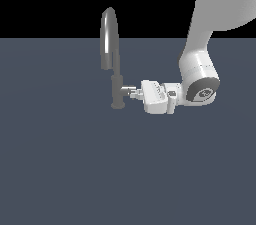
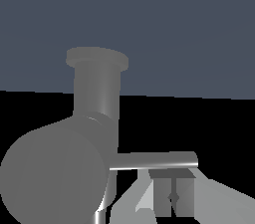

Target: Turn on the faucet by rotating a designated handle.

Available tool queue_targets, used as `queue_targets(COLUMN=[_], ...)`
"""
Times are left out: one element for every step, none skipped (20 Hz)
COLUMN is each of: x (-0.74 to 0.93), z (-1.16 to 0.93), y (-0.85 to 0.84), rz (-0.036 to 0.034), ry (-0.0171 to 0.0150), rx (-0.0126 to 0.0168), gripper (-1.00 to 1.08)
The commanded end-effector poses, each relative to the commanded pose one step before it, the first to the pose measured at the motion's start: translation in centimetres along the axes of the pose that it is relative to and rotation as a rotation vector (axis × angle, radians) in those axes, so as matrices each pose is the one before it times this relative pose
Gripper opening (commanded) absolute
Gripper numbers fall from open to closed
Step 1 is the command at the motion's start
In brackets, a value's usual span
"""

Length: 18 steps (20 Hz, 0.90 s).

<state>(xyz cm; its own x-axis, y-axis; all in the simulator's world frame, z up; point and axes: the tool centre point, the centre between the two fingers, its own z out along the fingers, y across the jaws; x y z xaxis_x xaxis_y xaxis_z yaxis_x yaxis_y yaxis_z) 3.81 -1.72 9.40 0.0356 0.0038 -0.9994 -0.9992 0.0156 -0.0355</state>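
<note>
Near the middle of the exterior view, a little to the upper left, the faucet (image 1: pixel 114 64) stands upright on the dark blue-grey table (image 1: pixel 75 169). Its narrow arched spout rises to the upper part of the frame and its small round base rests on the table. The handle (image 1: pixel 128 90) juts sideways from the lower body, toward the exterior view's right. The tool (image 1: pixel 135 94) lies level at the same height, and comes from the exterior view's right. Its tips are at the end of the handle stub, and the white arm (image 1: pixel 200 69) goes up behind it to the upper right corner.

From this view I cannot tell if the tool touches the handle or how wide it stands.

The wrist view shows more of the handle (image 2: pixel 55 173): the round end of the stub fills the lower left of the picture, and a thin straight lever rod (image 2: pixel 154 160) goes out from it. One finger (image 2: pixel 172 193) is just beside this rod. The faucet (image 2: pixel 97 88) body and base appear behind. The second finger is not clear, so the opening of the tool stays uncertain.
</note>
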Motion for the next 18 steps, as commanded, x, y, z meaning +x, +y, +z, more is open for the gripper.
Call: queue_targets(x=[0.848,0.442,0.440,0.436,0.431,0.428,0.424,0.419,0.416,0.409,0.408,0.400,0.000,-3.871,0.344,0.341,0.337,0.336], z=[-0.010,-0.002,-0.002,-0.002,-0.002,-0.002,-0.003,-0.003,-0.003,-0.003,-0.003,-0.004,0.000,-0.386,0.021,0.021,0.020,0.020], y=[-0.016,-0.034,-0.034,-0.034,-0.034,-0.034,-0.034,-0.033,-0.033,-0.033,-0.034,-0.034,0.000,-1.027,-0.097,-0.096,-0.095,-0.095], rz=[0.00670,0.00302,0.00302,0.00298,0.00294,0.00294,0.00290,0.00286,0.00286,0.00278,0.00282,0.00274,0.00000,-0.05667,0.00346,0.00342,0.00339,0.00339], ry=[0.00127,0.00029,0.00029,0.00029,0.00028,0.00028,0.00028,0.00028,0.00028,0.00027,0.00027,0.00027,0.00000,-0.01280,0.00077,0.00076,0.00075,0.00075], rx=[0.00103,0.00030,0.00030,0.00030,0.00029,0.00029,0.00029,0.00028,0.00028,0.00028,0.00028,0.00027,0.00000,-0.01263,0.00077,0.00076,0.00075,0.00075], gripper=[-1.00,-1.00,-1.00,-1.00,-1.00,-1.00,-1.00,-1.00,-1.00,-1.00,-1.00,-1.00,-1.00,-1.00,-1.00,-1.00,-1.00,-1.00])
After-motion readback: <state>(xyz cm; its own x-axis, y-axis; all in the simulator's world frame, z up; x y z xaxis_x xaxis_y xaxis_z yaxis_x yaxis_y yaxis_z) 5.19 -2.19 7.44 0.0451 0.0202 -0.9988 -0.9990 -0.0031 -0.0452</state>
